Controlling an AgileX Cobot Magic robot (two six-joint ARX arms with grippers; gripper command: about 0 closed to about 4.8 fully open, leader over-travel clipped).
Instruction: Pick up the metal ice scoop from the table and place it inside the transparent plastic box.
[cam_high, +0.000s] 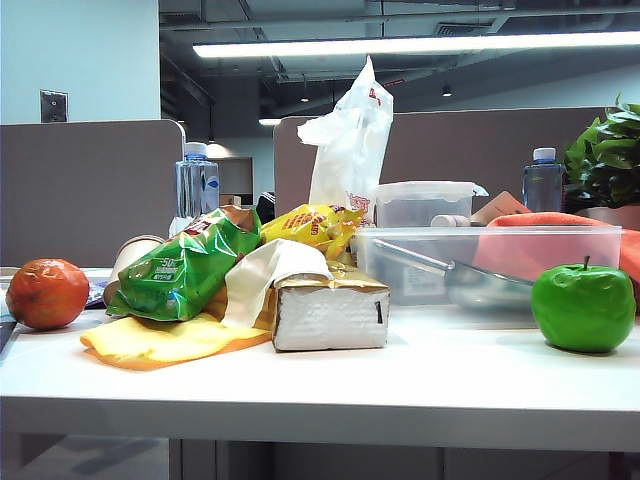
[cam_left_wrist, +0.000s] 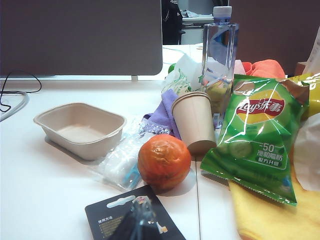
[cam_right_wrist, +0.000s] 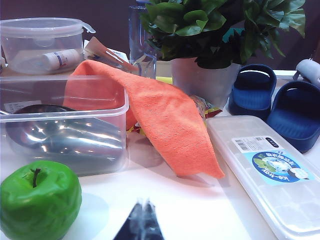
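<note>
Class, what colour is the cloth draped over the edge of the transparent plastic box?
Orange. The cloth shows best in the right wrist view.

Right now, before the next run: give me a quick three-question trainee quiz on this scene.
1. True or false: the metal ice scoop lies on the bare table.
2. What drapes over the transparent plastic box? A orange cloth; B yellow cloth; C tissue.
3. Which fruit sits in front of that box?
Key: 1 false, it is inside the box. 2 A. 3 the green apple.
Note: the left end effector and right end effector are shut and empty, at the table's near side.
</note>
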